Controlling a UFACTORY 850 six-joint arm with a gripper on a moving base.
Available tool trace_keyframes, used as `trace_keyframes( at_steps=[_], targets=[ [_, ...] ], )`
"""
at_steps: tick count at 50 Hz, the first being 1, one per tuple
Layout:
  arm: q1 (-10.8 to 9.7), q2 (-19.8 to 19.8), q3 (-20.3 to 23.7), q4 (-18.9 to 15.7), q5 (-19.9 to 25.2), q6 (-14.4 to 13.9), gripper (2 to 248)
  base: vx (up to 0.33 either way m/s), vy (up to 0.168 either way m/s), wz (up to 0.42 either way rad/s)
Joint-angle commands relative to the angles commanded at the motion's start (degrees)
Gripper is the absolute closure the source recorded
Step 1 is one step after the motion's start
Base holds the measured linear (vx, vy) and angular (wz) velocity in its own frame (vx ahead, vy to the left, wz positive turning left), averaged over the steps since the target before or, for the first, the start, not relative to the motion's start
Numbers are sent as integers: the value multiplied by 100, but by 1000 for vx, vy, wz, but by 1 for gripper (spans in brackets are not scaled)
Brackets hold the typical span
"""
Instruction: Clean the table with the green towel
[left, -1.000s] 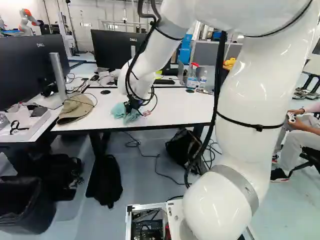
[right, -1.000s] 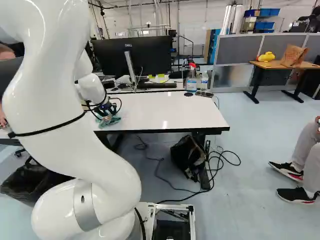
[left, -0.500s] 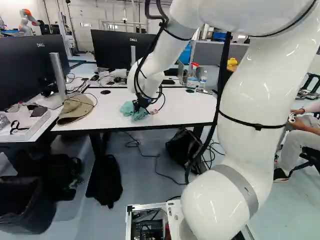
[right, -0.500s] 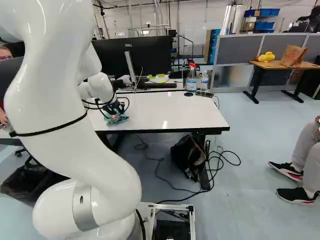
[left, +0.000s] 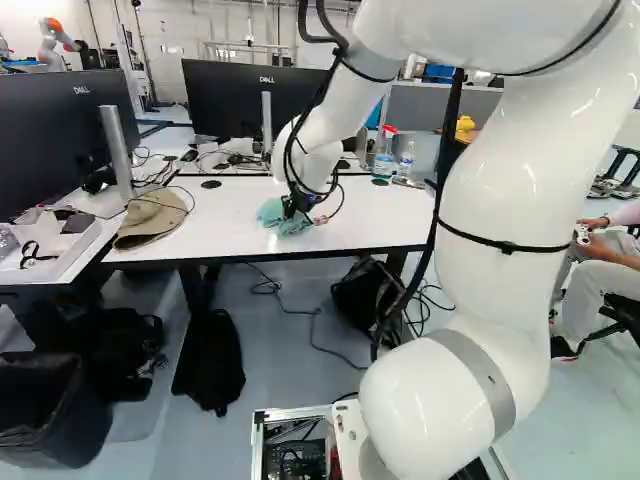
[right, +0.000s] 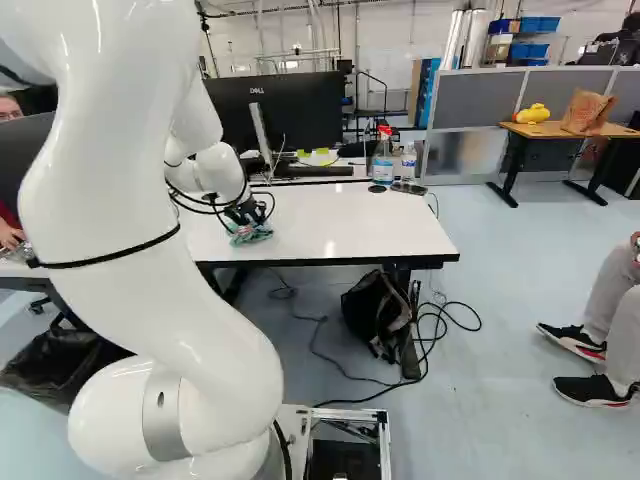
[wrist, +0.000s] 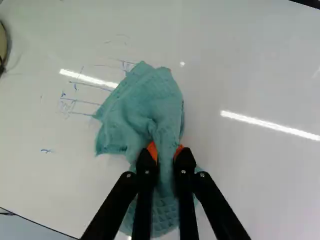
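In the left base view my gripper (left: 292, 208) is low over the white table (left: 220, 232), at the green towel (left: 272, 212). The wrist view shows the gripper (wrist: 165, 152) shut on the bunched towel (wrist: 145, 102), its orange pads pressing from both sides. Part of the cloth spreads flat on the table ahead of the fingers, and more lies under them. Blue pen marks (wrist: 80, 100) show on the table top beside the towel.
A cap (left: 150, 218) lies on the table left of the towel in the left base view. Behind stand monitors (left: 225, 100), a spray bottle (right: 383, 158) and a smaller bottle (right: 408, 162). A backpack (right: 378, 312) and cables are under the table. Another robot (left: 55, 42) stands far back.
The arm has moved to the right along the table in both base views, dragging the towel with it in the gripper. The base has not moved.
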Motion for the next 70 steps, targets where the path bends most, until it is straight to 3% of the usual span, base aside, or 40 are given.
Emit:
trace_keyframes(
  at_steps=[27,70],
  targets=[
    [-374,-483,-579,0,0,0,199,0,0,0],
    [-234,-1534,-1924,0,0,0,199,0,0,0]
  ],
)
